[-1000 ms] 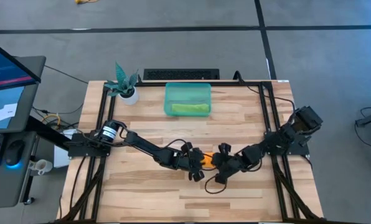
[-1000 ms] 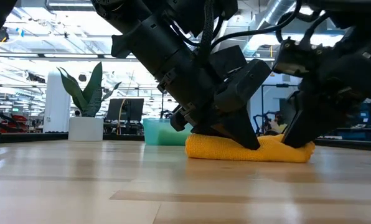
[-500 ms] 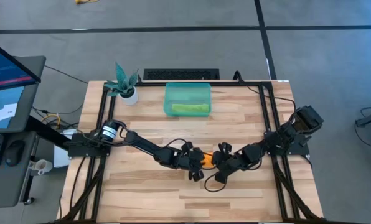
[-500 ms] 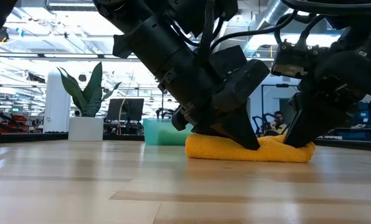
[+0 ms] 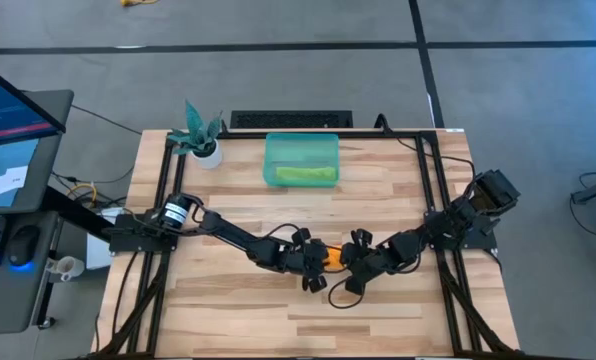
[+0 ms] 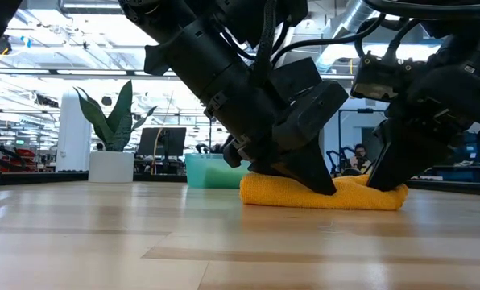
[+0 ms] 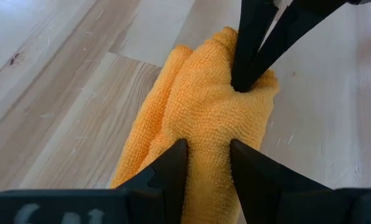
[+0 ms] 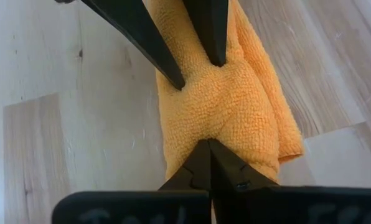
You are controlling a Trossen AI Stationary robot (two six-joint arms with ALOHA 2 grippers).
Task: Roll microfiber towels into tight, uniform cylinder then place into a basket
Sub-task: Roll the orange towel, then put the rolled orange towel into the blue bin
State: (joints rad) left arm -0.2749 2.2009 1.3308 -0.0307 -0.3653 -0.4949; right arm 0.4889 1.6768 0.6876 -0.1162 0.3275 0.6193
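Note:
An orange microfiber towel point(image 5: 330, 257) lies bunched into a short loose roll point(image 6: 320, 195) on the wooden table, near its middle. My left gripper point(image 7: 207, 163) comes at it from the table's left, with its fingers set apart on either side of a raised fold. My right gripper point(image 8: 208, 149) comes from the right, its fingers shut at the towel's other end. The teal basket point(image 5: 301, 160) stands at the far side. A rolled lime green towel point(image 5: 303, 174) lies in it. My left gripper has a raised fold along the towel's top point(image 7: 205, 134) between its two parted fingers. They slant down from the table's left and lie along the roll. The towel rests on the table. My right gripper has its fingertips shut on a small pucker of cloth point(image 8: 205, 132) at the towel's right end. The fingers point(image 6: 382, 179) slant down from the table's right. The cloth creases toward the tips, and the towel stays on the table.
A white pot with a teal plant point(image 5: 200, 135) stands at the far left corner. A dark keyboard point(image 5: 290, 120) lies behind the basket. Black frame rails point(image 5: 438, 200) run along the table's sides. Bare wood lies in front of the towel.

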